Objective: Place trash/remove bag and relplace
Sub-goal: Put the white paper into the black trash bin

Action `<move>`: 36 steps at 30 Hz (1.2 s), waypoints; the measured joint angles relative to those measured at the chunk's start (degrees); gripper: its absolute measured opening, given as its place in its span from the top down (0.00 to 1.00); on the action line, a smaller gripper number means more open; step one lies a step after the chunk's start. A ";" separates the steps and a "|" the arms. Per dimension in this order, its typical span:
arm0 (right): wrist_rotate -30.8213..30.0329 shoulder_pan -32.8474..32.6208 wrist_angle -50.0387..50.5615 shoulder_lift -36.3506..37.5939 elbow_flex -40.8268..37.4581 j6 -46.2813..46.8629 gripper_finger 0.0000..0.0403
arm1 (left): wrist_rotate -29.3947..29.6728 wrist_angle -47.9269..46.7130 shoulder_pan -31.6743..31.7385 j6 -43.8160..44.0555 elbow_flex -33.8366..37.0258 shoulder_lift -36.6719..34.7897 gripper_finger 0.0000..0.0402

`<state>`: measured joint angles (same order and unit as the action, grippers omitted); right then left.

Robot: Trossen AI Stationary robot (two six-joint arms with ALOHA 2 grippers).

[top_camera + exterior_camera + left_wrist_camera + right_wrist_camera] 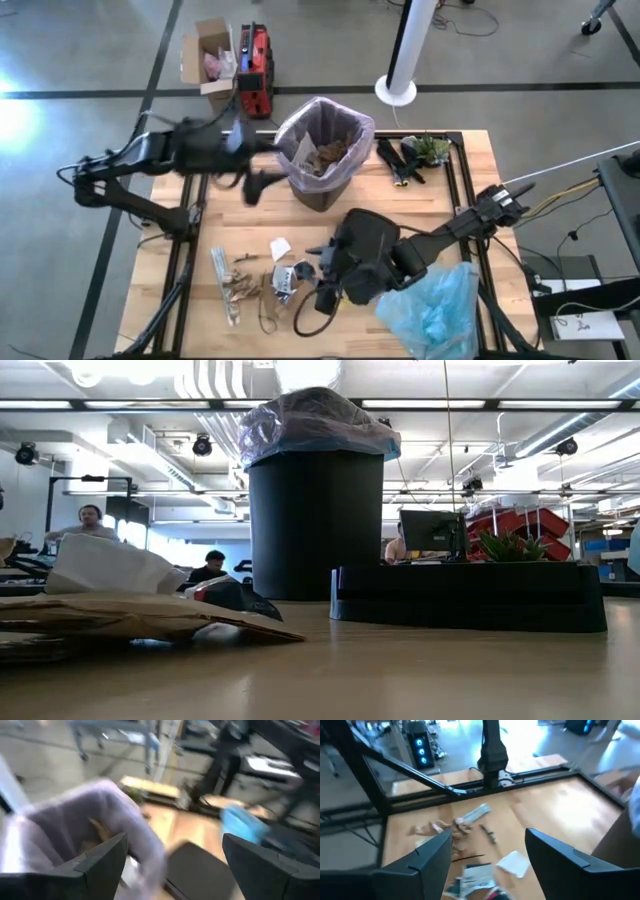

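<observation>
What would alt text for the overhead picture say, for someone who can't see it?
A lined bin holding brown paper stands on a wooden table, between two dark robot arms. The left end effector hangs open beside the bin; the right end effector is over scattered trash, with a blue bag nearby.

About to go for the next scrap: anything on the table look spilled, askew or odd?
Nothing spilled. The bin stands upright, its pale purple liner seated over the rim with brown paper inside. Loose trash is scattered along the near edge, and the crumpled blue bag lies beside it.
</observation>
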<state>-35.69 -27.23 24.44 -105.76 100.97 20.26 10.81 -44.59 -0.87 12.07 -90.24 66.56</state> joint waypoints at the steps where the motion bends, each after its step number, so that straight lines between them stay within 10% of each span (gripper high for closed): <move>1: 1.42 0.68 0.03 -0.06 0.00 -1.82 0.39 | 1.20 -2.58 -2.22 2.06 0.03 -0.59 0.23; 18: 31.65 6.87 -12.80 -14.95 -0.22 -21.36 0.33 | 12.24 -16.95 -41.96 51.95 18.70 -1.30 0.23; 36: 31.59 7.31 -3.13 -24.40 -0.22 -18.85 0.43 | 12.20 15.65 -48.10 65.47 35.55 9.81 0.23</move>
<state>-4.10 -19.92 21.31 -130.16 100.75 1.41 23.00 -28.94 -48.97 77.54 -54.69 76.37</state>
